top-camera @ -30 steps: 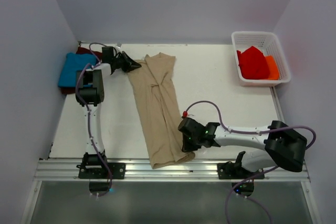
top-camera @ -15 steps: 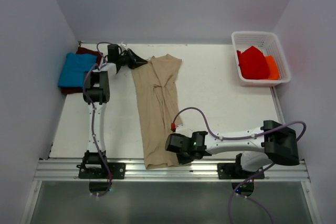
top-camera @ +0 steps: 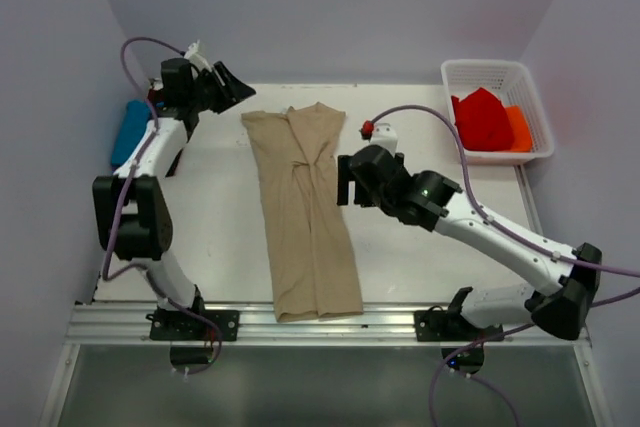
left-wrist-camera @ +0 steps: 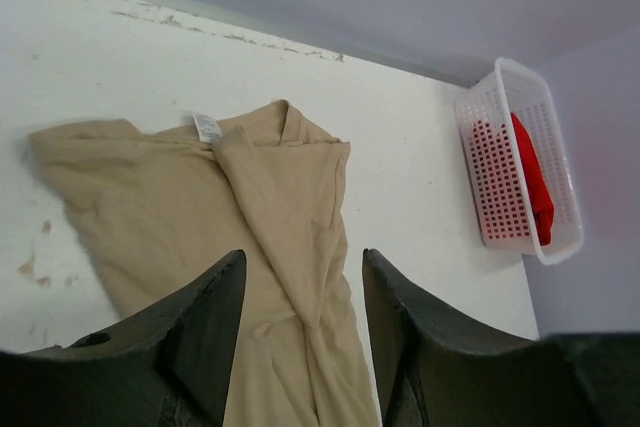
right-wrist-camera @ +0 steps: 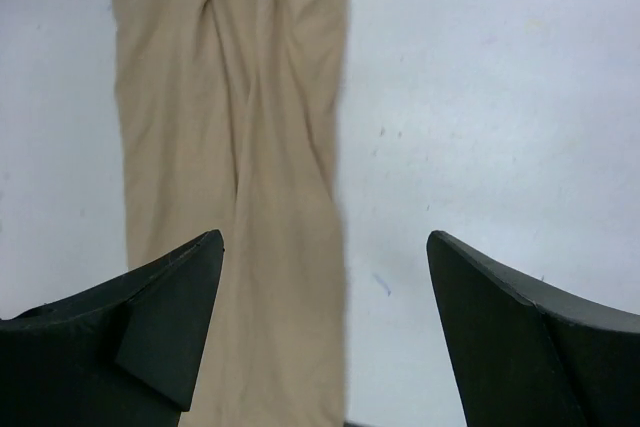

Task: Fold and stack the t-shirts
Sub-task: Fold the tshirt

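The tan t-shirt (top-camera: 305, 212) lies flat as a long narrow strip running from the back of the table to its front edge, collar end at the back. It also shows in the left wrist view (left-wrist-camera: 190, 197) and the right wrist view (right-wrist-camera: 230, 127). My left gripper (top-camera: 232, 84) hangs open above the back left, off the shirt's collar corner, with nothing between its fingers (left-wrist-camera: 303, 257). My right gripper (top-camera: 343, 180) hovers open over the shirt's right edge near its middle, also empty (right-wrist-camera: 323, 237). A blue t-shirt (top-camera: 129, 131) lies at the far left, partly hidden by the left arm.
A white basket (top-camera: 482, 66) stands at the back right with a red cloth (top-camera: 483, 119) and an orange cloth (top-camera: 518, 128) inside; it also shows in the left wrist view (left-wrist-camera: 500, 97). Grey walls close in the table on three sides.
Both grippers have opened, let go of the tan t-shirt and lifted away. The left rose to the back left, the right swung from the front hem up to mid-table.
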